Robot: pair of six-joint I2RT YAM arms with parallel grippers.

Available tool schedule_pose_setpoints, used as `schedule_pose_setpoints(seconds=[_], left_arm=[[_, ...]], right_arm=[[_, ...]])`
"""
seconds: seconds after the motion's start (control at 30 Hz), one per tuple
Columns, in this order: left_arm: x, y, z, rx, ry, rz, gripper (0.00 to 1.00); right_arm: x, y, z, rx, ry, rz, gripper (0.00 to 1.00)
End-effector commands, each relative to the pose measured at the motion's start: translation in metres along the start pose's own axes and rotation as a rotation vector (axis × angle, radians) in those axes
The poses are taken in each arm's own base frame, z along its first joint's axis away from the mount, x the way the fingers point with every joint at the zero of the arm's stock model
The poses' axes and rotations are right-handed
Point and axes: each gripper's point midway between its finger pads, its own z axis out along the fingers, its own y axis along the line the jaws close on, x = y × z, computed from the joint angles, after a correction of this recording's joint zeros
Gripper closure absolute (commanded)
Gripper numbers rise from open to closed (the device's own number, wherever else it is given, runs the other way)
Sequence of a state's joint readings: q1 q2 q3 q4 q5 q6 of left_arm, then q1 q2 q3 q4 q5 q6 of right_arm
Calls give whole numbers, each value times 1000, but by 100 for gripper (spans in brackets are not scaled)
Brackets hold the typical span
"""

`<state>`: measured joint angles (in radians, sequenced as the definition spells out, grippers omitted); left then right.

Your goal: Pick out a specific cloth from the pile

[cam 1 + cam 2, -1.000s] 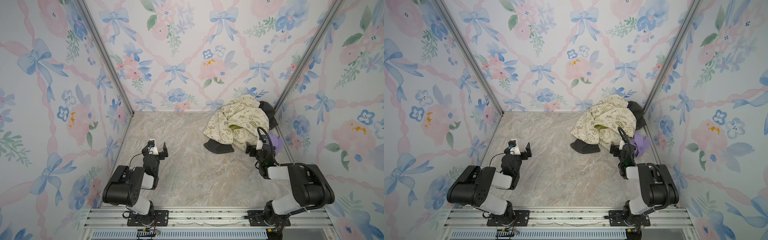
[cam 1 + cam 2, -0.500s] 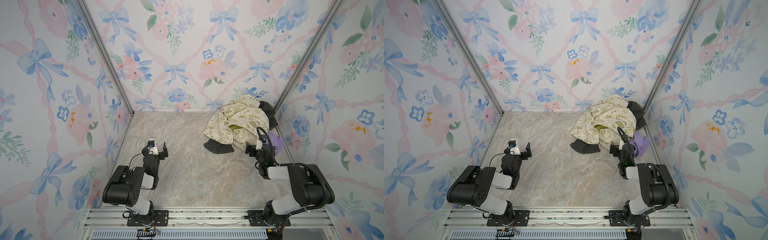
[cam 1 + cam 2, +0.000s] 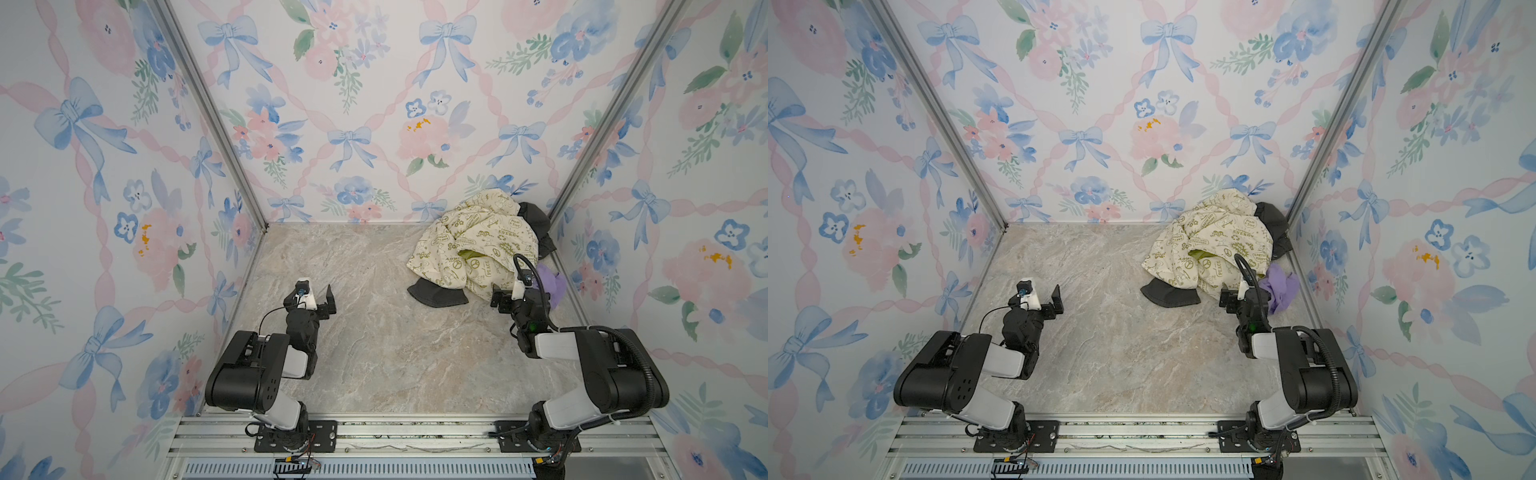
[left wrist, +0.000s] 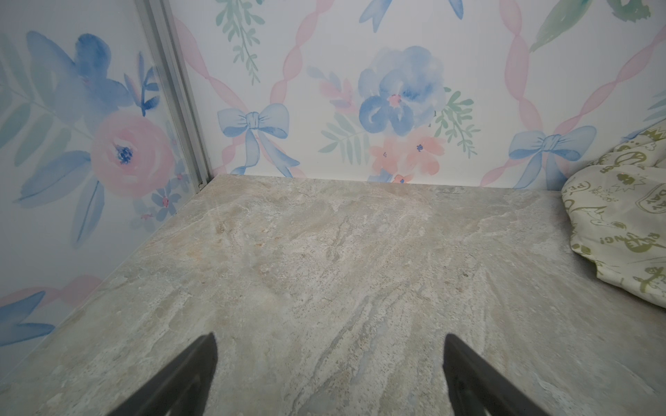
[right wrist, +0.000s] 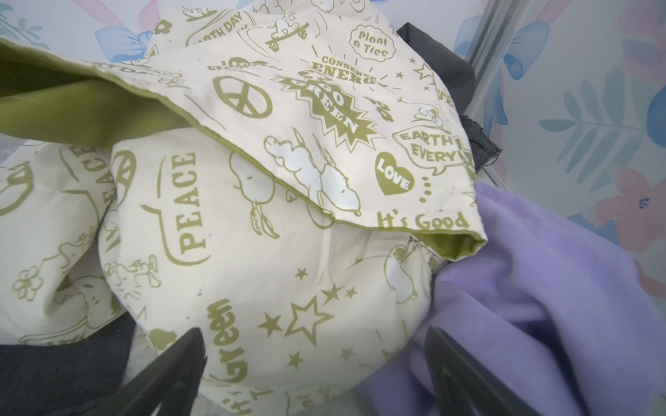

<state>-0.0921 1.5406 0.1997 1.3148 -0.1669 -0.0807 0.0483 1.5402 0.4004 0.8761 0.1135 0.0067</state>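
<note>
The pile lies in the back right corner: a big cream cloth with olive-green prints over dark grey cloths. The lilac cloth sits at the pile's near right side, against the right wall, partly tucked under the cream cloth. My right gripper is open at the pile's near edge, one finger by the cream cloth, the other over the lilac cloth, gripping nothing. My left gripper is open and empty over bare tabletop at the left.
A dark grey cloth pokes out from the pile's near left; another lies against the back right corner post. Flowered walls enclose the marble tabletop on three sides. The cream cloth's edge shows in the left wrist view.
</note>
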Motion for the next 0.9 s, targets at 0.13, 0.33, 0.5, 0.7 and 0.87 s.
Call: schedule_pose_setpoints(seconds=[0.13, 0.33, 0.5, 0.7, 0.87], left_arm=[[-19, 1, -12, -82, -48, 57, 2], [-29, -8, -24, -76, -38, 105, 2], [-49, -4, -34, -83, -56, 55, 2], [-70, 21, -44, -216, -81, -54, 2], [-71, 43, -48, -302, -58, -137, 2]], right_arm=[[-17, -22, -15, 137, -27, 27, 3], [-45, -15, -41, 118, -102, -6, 3], [-93, -17, -68, 122, -164, -33, 3], [-141, -24, -98, 138, -225, -33, 3], [-152, -45, -106, 219, -157, 66, 3]])
